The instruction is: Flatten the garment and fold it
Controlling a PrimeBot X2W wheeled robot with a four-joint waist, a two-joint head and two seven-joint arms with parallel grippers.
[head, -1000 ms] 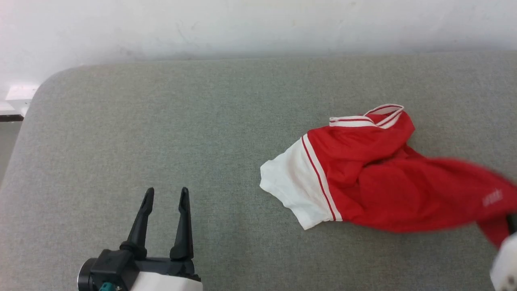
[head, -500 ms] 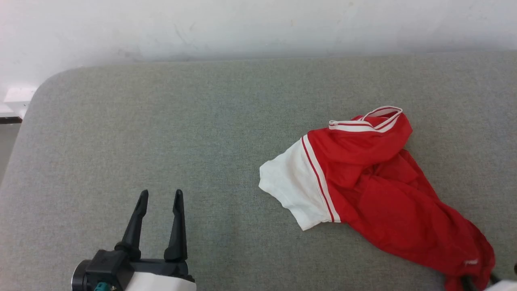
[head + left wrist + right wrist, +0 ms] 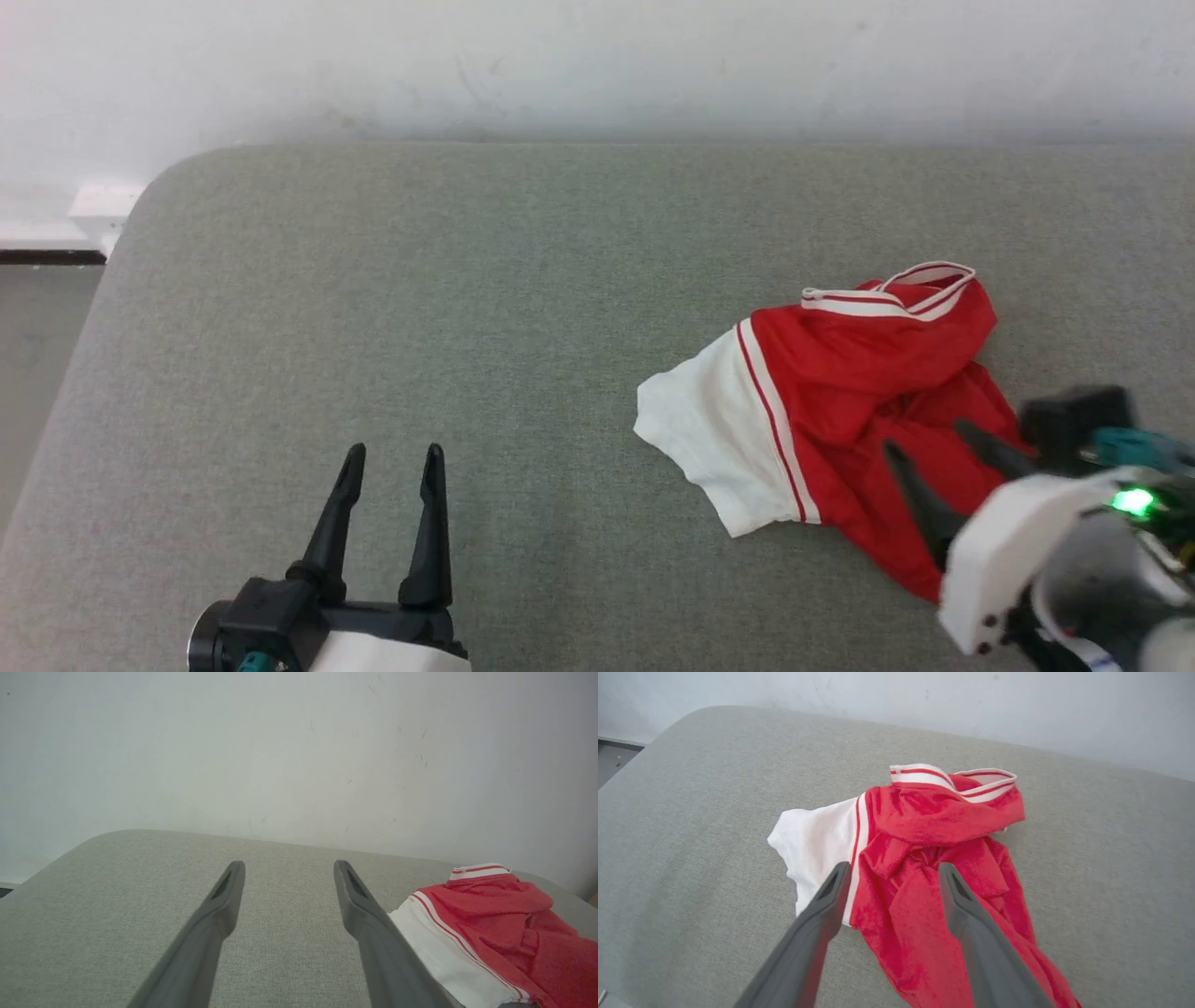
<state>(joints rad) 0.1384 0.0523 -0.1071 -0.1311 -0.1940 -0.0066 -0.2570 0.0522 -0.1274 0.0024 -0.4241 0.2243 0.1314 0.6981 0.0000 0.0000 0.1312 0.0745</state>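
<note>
The garment (image 3: 868,373) lies bunched right of the table's (image 3: 467,280) middle, clear of its far edge. The right hand (image 3: 926,437) gapes empty over it. The left hand (image 3: 393,452) is open and empty over the bare near-left stretch.

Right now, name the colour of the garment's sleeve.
White short sleeve of the red garment; right wrist view.

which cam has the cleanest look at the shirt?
Right wrist view: the garment lies nearly whole, crumpled, collar and white sleeve clear. Head view: the right gripper covers its near part. Left wrist view: it's cut off at the frame's edge.
</note>
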